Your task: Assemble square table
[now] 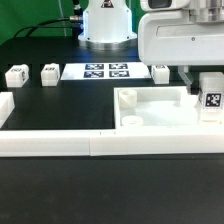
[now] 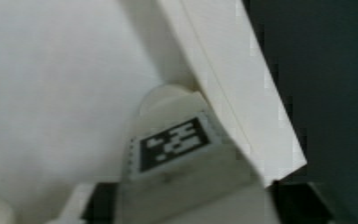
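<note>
The gripper (image 1: 208, 82) is closing, both fingers around the tagged leg (image 1: 212, 100) beside the tabletop slab (image 1: 158, 112).

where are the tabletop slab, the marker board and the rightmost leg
tabletop slab (image 1: 160, 110): exterior view, bare flat middle
marker board (image 1: 97, 71): exterior view, centre between tags
rightmost leg (image 1: 211, 100): exterior view, its tag face

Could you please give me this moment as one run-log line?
claw: at tagged leg, grip unclear | leg: by tabletop rim | other legs: three loose, near marker board
</note>
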Robot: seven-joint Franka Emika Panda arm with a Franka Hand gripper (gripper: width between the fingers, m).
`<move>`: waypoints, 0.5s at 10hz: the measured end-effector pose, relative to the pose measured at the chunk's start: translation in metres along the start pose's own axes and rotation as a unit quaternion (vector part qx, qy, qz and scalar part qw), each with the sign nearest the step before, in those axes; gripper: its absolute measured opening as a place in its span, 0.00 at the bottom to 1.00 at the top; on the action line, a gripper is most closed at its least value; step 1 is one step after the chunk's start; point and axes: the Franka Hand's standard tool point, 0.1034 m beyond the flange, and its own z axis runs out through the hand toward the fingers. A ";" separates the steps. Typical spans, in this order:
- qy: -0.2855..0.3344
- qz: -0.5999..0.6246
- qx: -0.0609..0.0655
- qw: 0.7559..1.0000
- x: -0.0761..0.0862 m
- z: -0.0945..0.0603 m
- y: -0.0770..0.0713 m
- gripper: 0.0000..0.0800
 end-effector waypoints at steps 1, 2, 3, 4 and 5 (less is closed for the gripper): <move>-0.001 0.041 -0.002 0.999 0.000 0.001 0.003 0.37; -0.002 0.074 -0.001 0.997 0.000 0.001 0.003 0.37; -0.002 0.096 -0.001 0.995 0.000 0.001 0.003 0.37; -0.004 0.193 -0.004 0.981 -0.001 0.001 0.003 0.37; -0.013 0.301 -0.015 0.953 -0.005 0.000 0.004 0.37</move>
